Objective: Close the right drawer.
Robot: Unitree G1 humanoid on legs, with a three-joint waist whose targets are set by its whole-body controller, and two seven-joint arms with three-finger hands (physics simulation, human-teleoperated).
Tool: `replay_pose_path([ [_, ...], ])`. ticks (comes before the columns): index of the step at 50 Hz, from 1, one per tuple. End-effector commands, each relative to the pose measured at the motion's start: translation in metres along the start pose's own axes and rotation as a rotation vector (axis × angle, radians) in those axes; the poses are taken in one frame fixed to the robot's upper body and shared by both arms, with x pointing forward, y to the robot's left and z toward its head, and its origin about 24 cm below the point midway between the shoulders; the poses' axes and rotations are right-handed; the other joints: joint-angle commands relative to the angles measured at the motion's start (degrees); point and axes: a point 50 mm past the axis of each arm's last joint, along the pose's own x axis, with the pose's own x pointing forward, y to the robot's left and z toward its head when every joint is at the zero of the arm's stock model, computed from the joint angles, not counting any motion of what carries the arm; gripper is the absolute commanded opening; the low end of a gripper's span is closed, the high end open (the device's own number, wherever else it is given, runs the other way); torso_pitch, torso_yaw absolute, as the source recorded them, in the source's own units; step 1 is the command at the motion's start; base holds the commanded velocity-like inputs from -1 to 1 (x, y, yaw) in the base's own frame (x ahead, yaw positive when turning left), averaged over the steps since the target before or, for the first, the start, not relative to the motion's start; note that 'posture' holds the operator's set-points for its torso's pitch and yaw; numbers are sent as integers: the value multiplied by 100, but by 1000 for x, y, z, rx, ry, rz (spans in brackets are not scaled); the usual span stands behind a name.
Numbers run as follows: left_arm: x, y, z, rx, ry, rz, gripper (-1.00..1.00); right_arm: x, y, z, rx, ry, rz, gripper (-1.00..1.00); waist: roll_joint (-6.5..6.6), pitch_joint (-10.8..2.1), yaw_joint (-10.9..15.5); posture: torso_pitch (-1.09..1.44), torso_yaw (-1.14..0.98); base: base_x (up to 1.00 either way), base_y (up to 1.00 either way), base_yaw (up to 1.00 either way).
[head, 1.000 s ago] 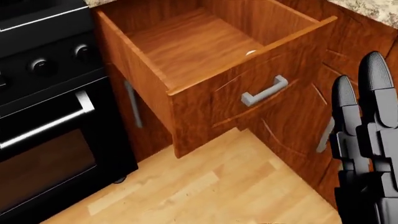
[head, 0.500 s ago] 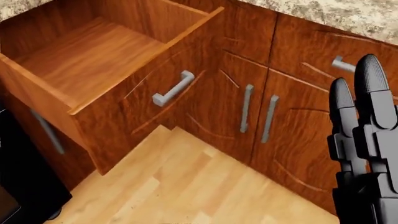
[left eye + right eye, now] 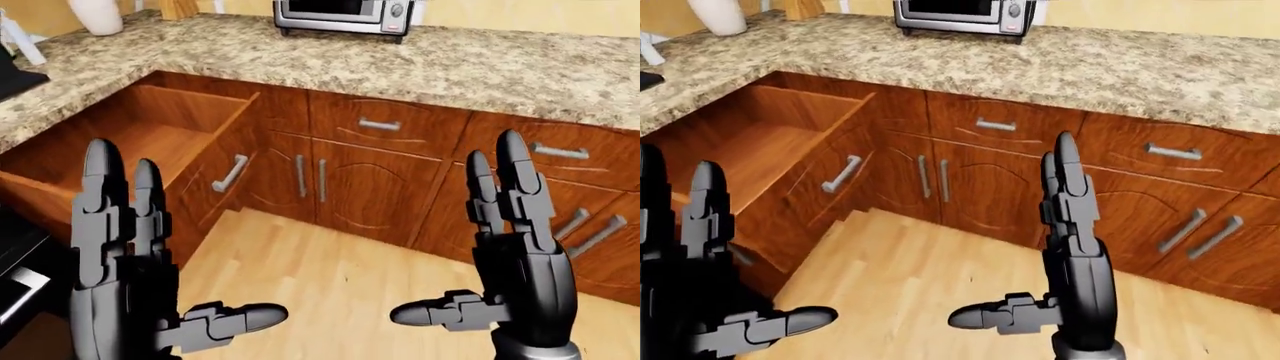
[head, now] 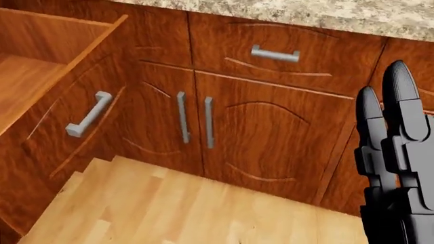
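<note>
- Left-eye view: the open drawer (image 3: 150,150) juts out of the left run of cabinets at the scene's left, its grey handle (image 3: 229,173) on the panel facing the floor space. The left hand (image 3: 125,247) is raised at lower left, fingers straight and thumb out, released and holding nothing; it stands near the drawer's outer corner but apart from it. The right hand (image 3: 515,240) is raised the same way at lower right, empty, well apart from the drawer and over the closed doors. A microwave (image 3: 343,15) sits far off on the granite counter (image 3: 480,67).
- Head view: the drawer's front panel, handle and part of its open inside show at the left; the right hand fills the lower right, fingers extended, in front of the cabinet doors (image 4: 203,122). The left hand does not show here.
- Right-eye view: much the same; the drawer's inside looks bare, and the wooden floor (image 3: 930,270) lies between the hands and the cabinets.
- Risk, as I judge it: the drawer lies off to the left of where the hands point, so a straight reach would meet the closed doors instead. A push landing on the drawer's corner or side wall could slide off without seating it, and a finger could catch on the handle.
</note>
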Motion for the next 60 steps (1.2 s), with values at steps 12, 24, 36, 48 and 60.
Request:
replay_pose_path([
  [12, 0, 1, 10, 1, -64, 6, 100, 1, 0, 11, 3, -69, -1, 100, 178, -103, 107, 0, 0, 0, 0, -57],
  [24, 0, 1, 10, 2, -64, 7, 100, 1, -1, 14, 28, -68, -1, 100, 91, 3, 136, 0, 0, 0, -19, -33],
  [36, 1, 1, 10, 1, -62, 9, 100, 2, 1, 14, 62, -51, 28, 100, -56, -123, 66, 0, 0, 0, 6, 0],
  [48, 1, 1, 9, 1, -61, 10, 100, 2, 1, 13, 62, -45, 21, 100, 110, -133, 60, 0, 0, 0, 29, 0],
  [60, 1, 1, 9, 1, -60, 10, 100, 3, 1, 13, 63, -43, 21, 100, -171, -69, 60, 0, 0, 0, 38, 0],
])
